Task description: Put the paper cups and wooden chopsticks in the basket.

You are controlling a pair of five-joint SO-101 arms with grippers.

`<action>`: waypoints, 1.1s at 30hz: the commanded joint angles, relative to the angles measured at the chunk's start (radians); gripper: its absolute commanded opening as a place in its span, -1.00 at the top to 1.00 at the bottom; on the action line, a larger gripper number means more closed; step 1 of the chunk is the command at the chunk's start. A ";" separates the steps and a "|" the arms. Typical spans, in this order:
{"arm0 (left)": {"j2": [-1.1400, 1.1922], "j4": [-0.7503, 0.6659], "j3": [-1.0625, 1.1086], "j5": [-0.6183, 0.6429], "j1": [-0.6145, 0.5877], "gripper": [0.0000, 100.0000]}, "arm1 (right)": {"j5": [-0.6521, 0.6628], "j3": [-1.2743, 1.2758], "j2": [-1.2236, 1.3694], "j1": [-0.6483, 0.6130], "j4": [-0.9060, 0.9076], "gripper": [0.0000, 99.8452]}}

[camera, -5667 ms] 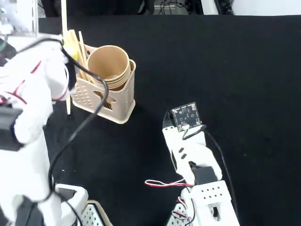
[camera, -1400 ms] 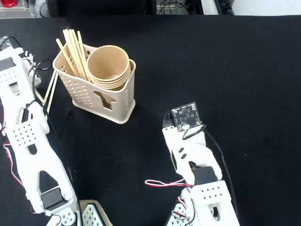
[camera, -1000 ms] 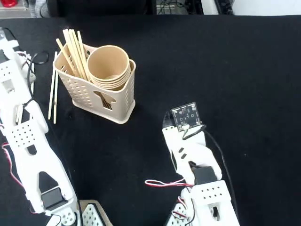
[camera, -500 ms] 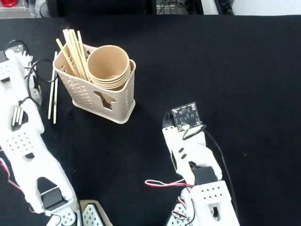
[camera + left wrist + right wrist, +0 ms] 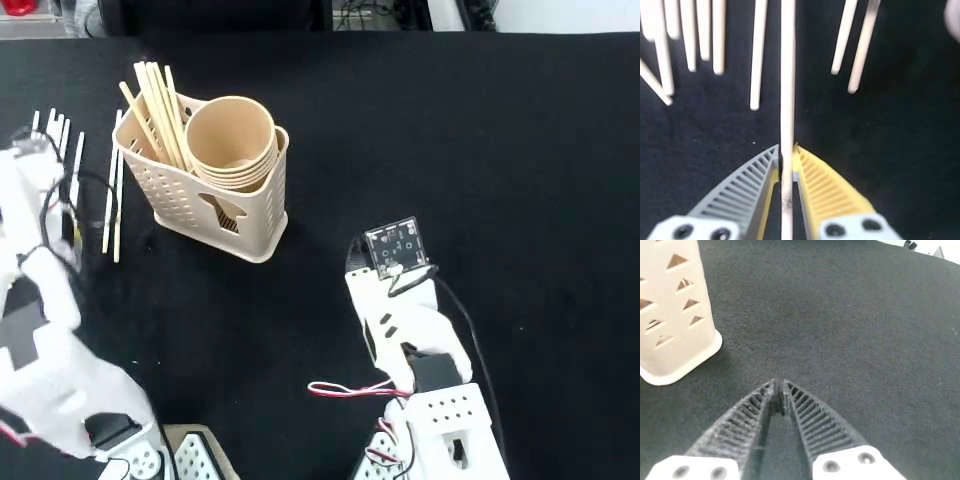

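Loose chopsticks (image 5: pixel 758 55) crowd the table (image 5: pixel 900 150) around the chopstick (image 5: pixel 787 75) in my left jaws, basket (image 5: pixel 215 205) nearby, open table before my right jaws

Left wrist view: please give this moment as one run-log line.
left gripper: shut on chopstick | right gripper: shut | basket: cups in | loose chopsticks: on table

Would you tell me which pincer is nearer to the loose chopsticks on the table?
Left. The left pincer is shut on one chopstick, with the other loose chopsticks right beside it; the right pincer rests on the basket's opposite side from them.
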 commanded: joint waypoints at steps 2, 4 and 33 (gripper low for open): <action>-0.265 -0.245 0.381 -0.106 -0.065 0.93 | 0.009 -0.001 -0.012 -0.005 0.005 0.97; -0.327 -0.284 0.463 -0.127 -0.073 0.84 | 0.009 -0.001 -0.012 -0.005 0.005 0.97; 0.198 -0.382 0.102 0.075 0.005 0.50 | 0.009 -0.001 -0.012 -0.003 0.005 0.97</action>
